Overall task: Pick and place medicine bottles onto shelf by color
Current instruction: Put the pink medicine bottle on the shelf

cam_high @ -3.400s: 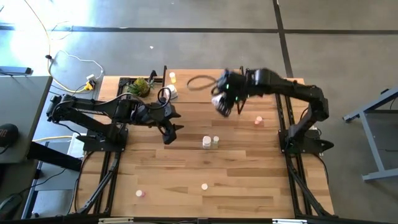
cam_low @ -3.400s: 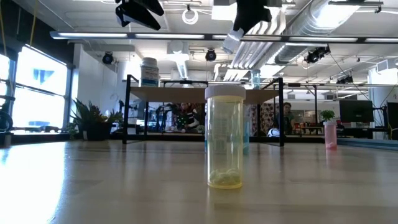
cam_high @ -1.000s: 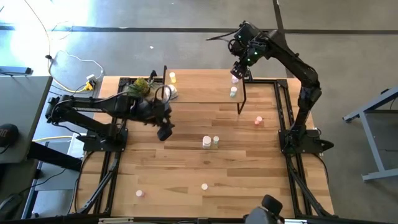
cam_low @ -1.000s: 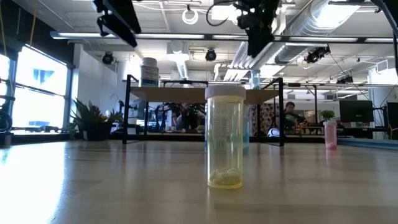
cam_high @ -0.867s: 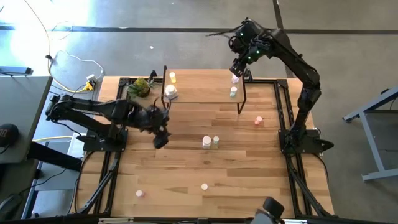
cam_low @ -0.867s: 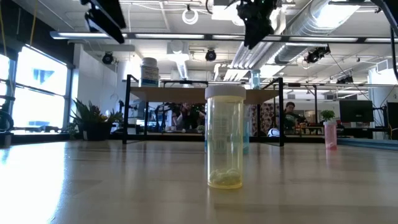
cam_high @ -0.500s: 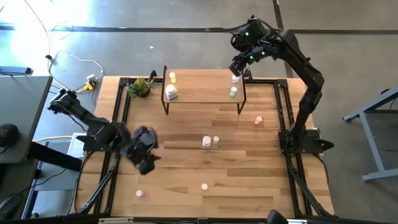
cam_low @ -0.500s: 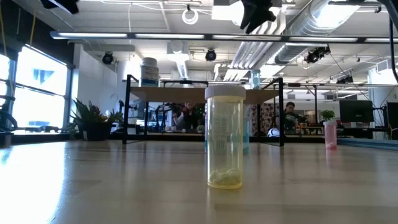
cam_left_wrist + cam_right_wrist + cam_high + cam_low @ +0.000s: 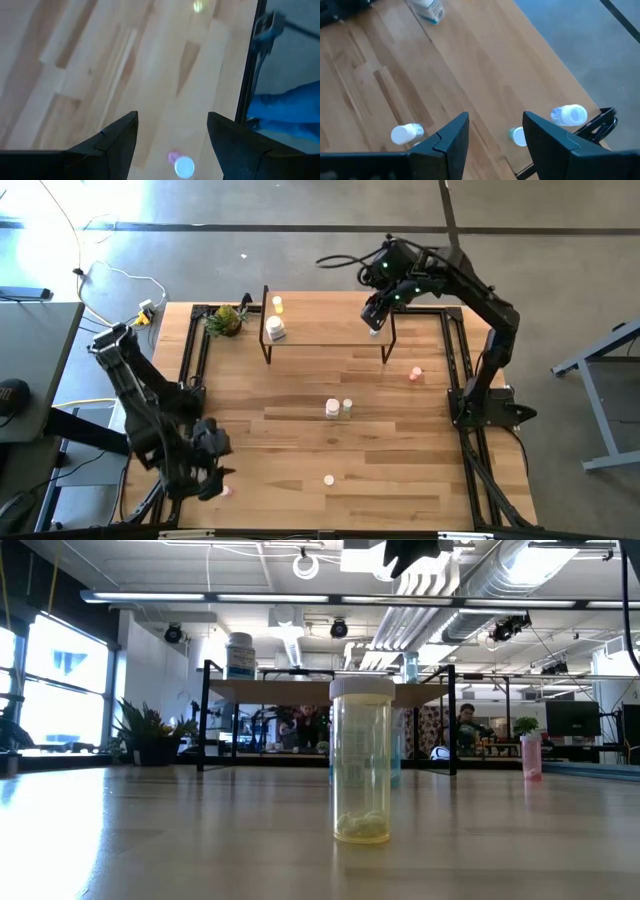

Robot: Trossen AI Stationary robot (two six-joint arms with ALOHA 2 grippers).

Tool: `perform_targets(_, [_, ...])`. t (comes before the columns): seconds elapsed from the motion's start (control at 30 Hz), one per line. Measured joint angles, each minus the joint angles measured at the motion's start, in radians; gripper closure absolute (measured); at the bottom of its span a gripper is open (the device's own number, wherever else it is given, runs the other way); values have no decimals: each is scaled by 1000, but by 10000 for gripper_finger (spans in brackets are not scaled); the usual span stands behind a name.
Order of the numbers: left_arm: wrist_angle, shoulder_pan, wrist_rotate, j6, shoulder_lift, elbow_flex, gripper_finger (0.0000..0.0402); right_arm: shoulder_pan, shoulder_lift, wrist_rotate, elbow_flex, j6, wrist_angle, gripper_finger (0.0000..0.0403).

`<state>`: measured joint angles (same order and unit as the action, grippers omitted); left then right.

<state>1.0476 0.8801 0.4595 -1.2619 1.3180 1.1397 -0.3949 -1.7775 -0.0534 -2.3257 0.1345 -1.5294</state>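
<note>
The shelf [image 9: 325,332] stands at the table's far middle, with a large white bottle [image 9: 275,330] and a pale yellow bottle [image 9: 277,304] at its left end. My right gripper [image 9: 374,318] hangs open and empty over its right end, above a greenish bottle [image 9: 518,136] and a white bottle [image 9: 568,114]. My left gripper [image 9: 212,472] is open and empty at the near left. It is above a pink bottle [image 9: 181,165] that stands on the table [image 9: 225,491]. On the table there are also two bottles [image 9: 339,409], one bottle [image 9: 328,479] and an orange-red one [image 9: 415,374].
A green leafy plant [image 9: 226,320] sits at the far left corner. Dark rails [image 9: 190,360] run along both table sides. In the low view a yellowish clear bottle [image 9: 362,765] stands close to the camera, well in front of the shelf [image 9: 330,690]. A person's blue sleeve [image 9: 285,110] shows beyond the near edge.
My left gripper has swung from the table's middle left toward the near left corner, ending above the pink bottle. My right gripper has risen a little over the shelf's right end and has opened. The white bottle it held now stands on the shelf's right end.
</note>
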Motion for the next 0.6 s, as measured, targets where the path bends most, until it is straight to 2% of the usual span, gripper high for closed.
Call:
perform_targets(0.23, [0, 78, -52, -123, 123, 0, 174, 51, 0, -6, 0, 23, -7, 226])
perform_targets(0.6, [-2, 150, -58, -330, 244, 0, 174, 75, -1, -7, 0, 24, -9, 226])
